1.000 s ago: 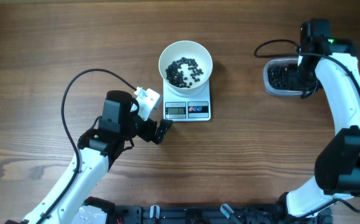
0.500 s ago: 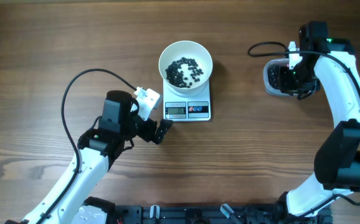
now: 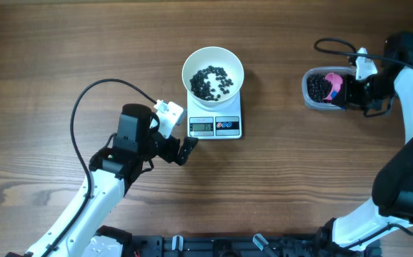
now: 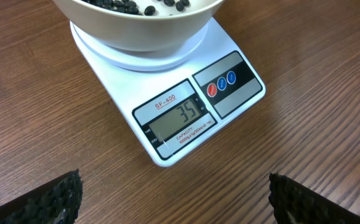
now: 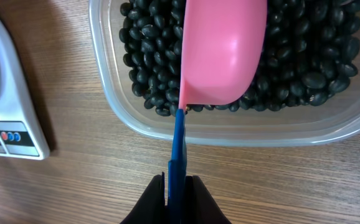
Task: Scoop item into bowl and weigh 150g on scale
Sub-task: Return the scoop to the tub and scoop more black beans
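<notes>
firmly clenched on a thin blue handle (image 5: 177, 149) with the right gripper (image 5: 177, 186), black fingers pressed against both of its sides. carries at the handle's far end a smooth pink plastic scoop (image 5: 220, 56), reaching over the near rim of a clear rounded-rectangular plastic tub (image 5: 230, 134) and lying above the heap of small round matte black beans (image 5: 149, 56) that fills it. cannot tell whether the scoop touches the beans. from overhead, sits at the table's right side, right gripper (image 3: 349, 91) just right of the tub (image 3: 308, 96), pink scoop (image 3: 333, 86) inside its outline.

over on the other side, spread wide and grasping nothing with the left gripper (image 3: 185, 150), its 2 ridged black fingertips (image 4: 49, 199) at the bottom corners of the wrist view and bare brown wooden table (image 4: 329, 124) between them. hovers just beside the front left corner of the small white rectangular kitchen scale (image 3: 214, 127), apart from it. shows 35 on the scale's grey digital display (image 4: 179, 118), with small red and blue round buttons (image 4: 222, 83) to the right of that. bears a round white plain-walled bowl (image 3: 192, 64) on the scale's platform, a loose scatter of the same black beans (image 3: 212, 81) across its bottom, well apart from the tub.
</notes>
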You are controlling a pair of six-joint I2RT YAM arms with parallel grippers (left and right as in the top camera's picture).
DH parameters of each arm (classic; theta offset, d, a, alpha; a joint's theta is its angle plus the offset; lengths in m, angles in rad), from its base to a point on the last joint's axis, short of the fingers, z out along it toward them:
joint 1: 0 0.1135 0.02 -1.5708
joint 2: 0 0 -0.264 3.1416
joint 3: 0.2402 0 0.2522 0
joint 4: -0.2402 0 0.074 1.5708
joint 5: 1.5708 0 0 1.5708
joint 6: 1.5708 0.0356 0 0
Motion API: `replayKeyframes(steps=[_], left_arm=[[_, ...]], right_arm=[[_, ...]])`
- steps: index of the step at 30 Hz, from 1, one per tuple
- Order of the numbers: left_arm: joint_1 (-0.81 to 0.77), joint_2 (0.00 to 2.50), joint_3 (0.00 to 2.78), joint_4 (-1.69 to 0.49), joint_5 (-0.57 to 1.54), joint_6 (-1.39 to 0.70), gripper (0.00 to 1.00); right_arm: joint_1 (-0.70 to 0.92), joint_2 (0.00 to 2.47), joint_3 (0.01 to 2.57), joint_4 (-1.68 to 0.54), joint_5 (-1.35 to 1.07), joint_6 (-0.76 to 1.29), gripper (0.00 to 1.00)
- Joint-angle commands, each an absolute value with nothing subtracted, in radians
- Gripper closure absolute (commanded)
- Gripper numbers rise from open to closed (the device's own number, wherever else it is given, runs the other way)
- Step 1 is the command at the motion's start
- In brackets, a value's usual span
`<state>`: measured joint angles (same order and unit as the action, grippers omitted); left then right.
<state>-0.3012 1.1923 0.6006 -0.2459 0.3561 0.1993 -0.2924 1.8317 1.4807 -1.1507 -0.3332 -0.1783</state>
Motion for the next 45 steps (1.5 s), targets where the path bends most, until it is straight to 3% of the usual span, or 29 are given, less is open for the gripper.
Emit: replayKeyframes(steps=[1,21,34,45], left_arm=[[-0.305,1.192,0.598,-0.244,0.35,0.194,0.0],[-0.305,1.192,0.598,-0.244,0.35,0.194,0.0],[-0.305,1.192,0.598,-0.244,0.35,0.194,0.0],[-0.305,1.192,0.598,-0.244,0.35,0.194,0.0]], right_arm=[[-0.295,1.855,1.477,-1.165,-0.415,-0.237,0.96],[-0.296,1.86,1.367,-1.055,-0.455,-0.173,0.96],[-0.497,1.859,1.367,-1.088,-0.769,-0.288,0.96],[-0.548,1.859,1.367,-1.144,-0.921,-0.368,0.96]])
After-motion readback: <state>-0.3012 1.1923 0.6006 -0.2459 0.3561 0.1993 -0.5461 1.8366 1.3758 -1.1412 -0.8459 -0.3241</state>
